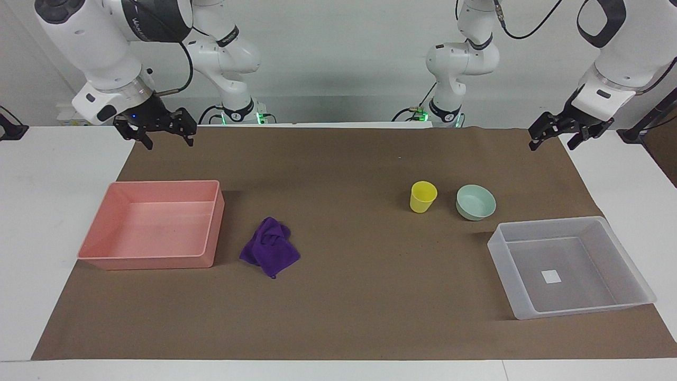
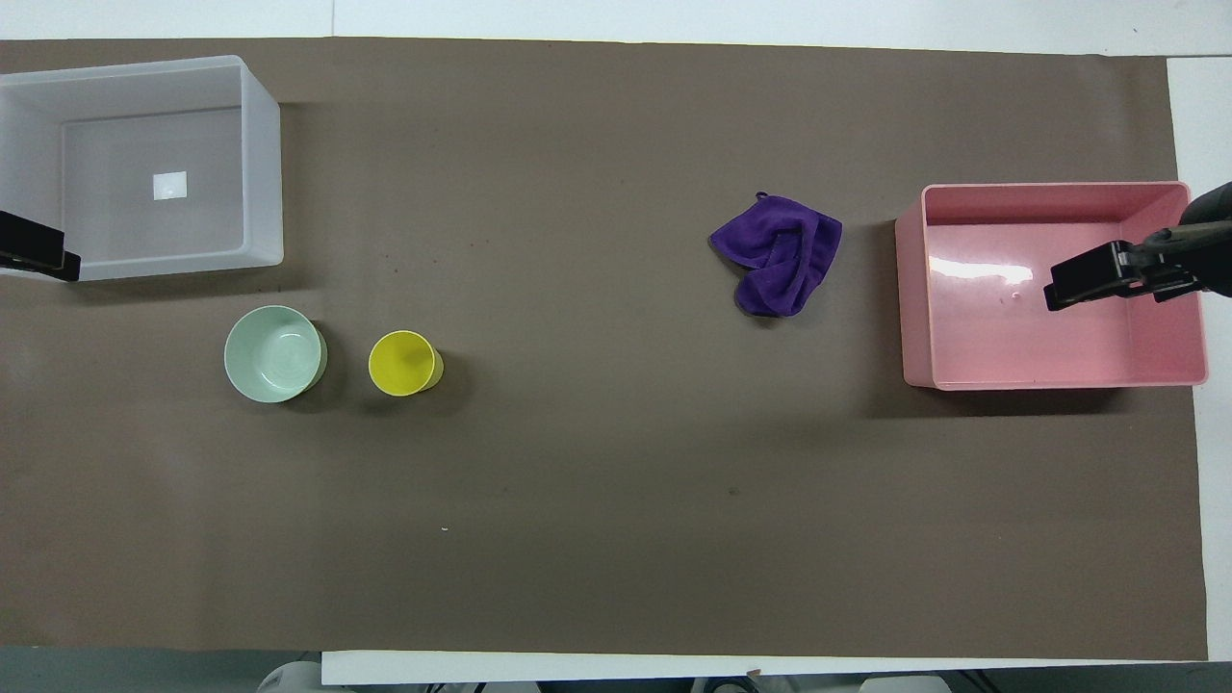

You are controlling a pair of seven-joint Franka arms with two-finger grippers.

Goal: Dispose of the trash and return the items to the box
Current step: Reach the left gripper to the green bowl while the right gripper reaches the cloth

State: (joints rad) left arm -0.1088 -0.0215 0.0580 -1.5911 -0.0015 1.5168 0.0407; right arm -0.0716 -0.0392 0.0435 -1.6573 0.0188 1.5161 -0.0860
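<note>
The facing view shows both claws whole, spread wide and empty: right gripper (image 1: pixel 161 135) above the mat edge near the pink tray (image 1: pixel 209 227), left gripper (image 1: pixel 555 136) likewise near the bowl (image 1: pixel 476 202), cup (image 1: pixel 423 196) and clear box (image 1: pixel 502 254). Overhead cuts the left one off. The cloth (image 1: pixel 270 247) lies crumpled beside the tray, one corner pointing away from the robots.

White jointed arms, black bands; black cables, black tools

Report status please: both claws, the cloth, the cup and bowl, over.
Left claw and right claw open, raised, both empty. Purple cloth beside pink tray. Yellow cup and green bowl still outside translucent box. Nothing in the way.
</note>
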